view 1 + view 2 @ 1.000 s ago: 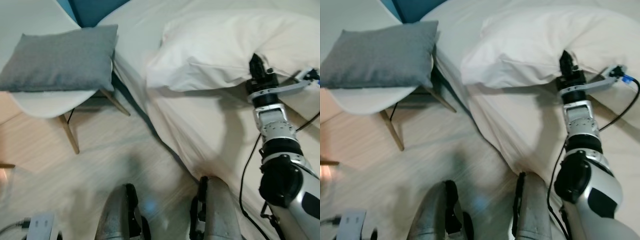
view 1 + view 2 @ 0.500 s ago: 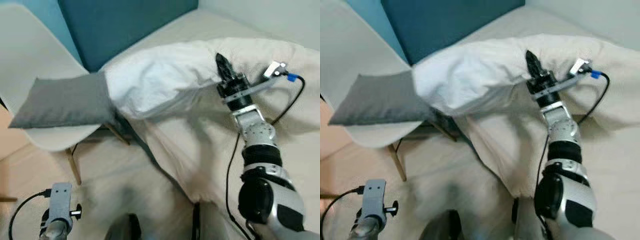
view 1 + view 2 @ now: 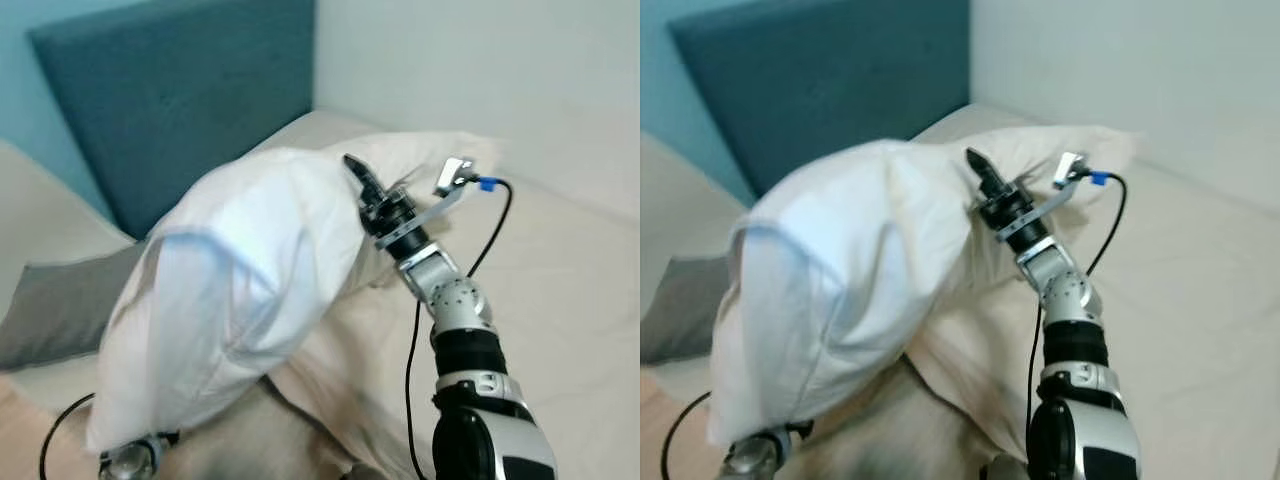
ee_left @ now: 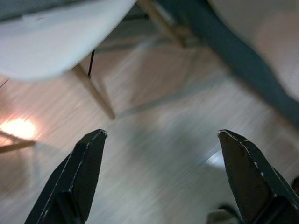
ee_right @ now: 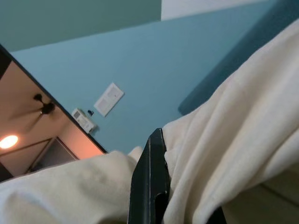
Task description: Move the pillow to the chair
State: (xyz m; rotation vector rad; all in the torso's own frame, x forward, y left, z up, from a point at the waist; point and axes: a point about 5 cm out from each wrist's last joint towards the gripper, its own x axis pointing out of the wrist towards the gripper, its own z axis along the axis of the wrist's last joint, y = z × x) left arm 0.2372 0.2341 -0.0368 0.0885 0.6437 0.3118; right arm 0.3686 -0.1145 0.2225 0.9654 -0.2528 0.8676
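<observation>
A large white fabric pillow [image 3: 230, 300] hangs in the air above the edge of a cream-sheeted bed [image 3: 570, 300], drooping toward a white moulded chair [image 4: 56, 42] that holds a grey square cushion [image 3: 60, 310]. The right gripper [image 3: 362, 185], raised on its silver arm, is clamped on the pillow's upper edge. The left gripper [image 4: 161, 140] sits low over a pale wooden floor [image 4: 154, 130], its fingers spread wide apart. A teal headboard [image 3: 170, 110] stands behind.

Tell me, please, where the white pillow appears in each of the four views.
Left eye view: the white pillow hangs lifted at centre-left, held by the right gripper.
Right eye view: centre-left too, slightly further left.
Left wrist view: I cannot identify it; the left gripper faces the floor.
Right wrist view: pale cloth bunched around the black finger.
Shared landmark: the blue headboard.
</observation>
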